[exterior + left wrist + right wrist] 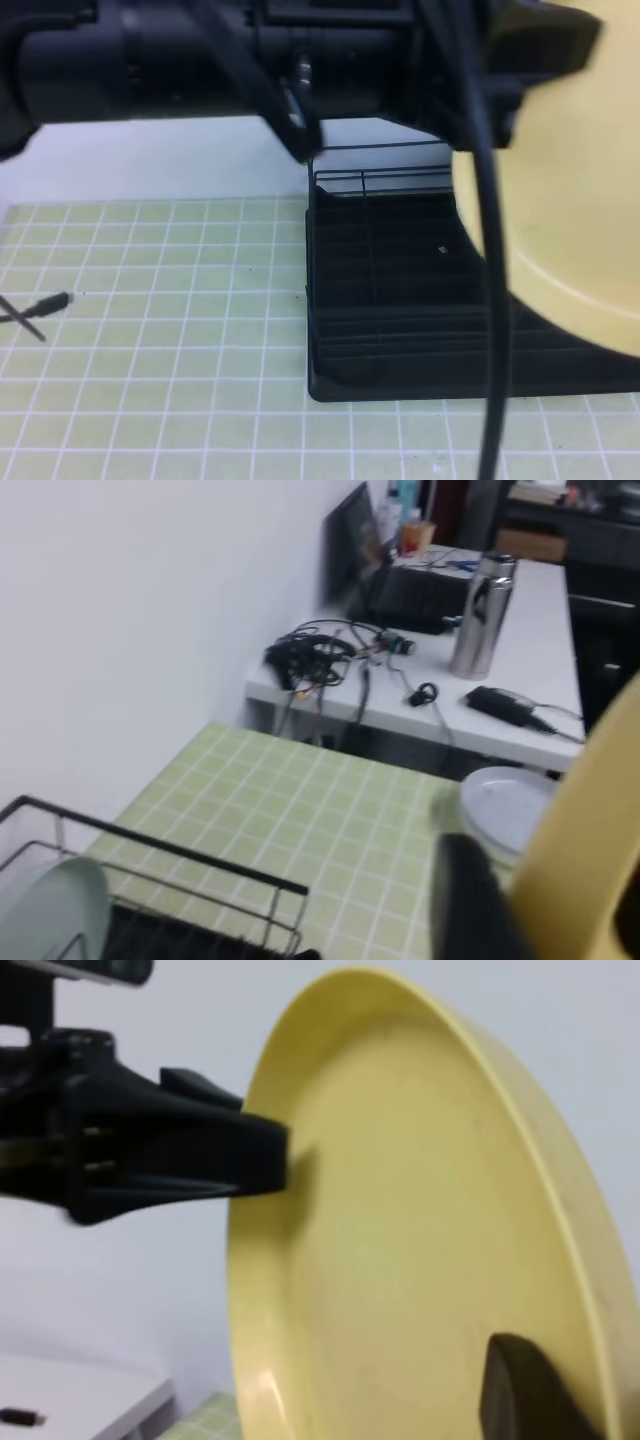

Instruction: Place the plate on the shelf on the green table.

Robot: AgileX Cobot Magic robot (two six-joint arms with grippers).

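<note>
The pale yellow plate is held on edge, high above the right end of the black wire shelf, which stands on the green table. In the right wrist view the plate fills the frame. My left gripper clamps its left rim, and my right gripper grips its lower right with one finger on the inner face. In the left wrist view the plate is edge-on beside my left finger.
A pale blue-green plate stands in the shelf. A pale plate lies at the tiles' far edge. A white desk holds a steel bottle and cables. A black cable hangs before the shelf.
</note>
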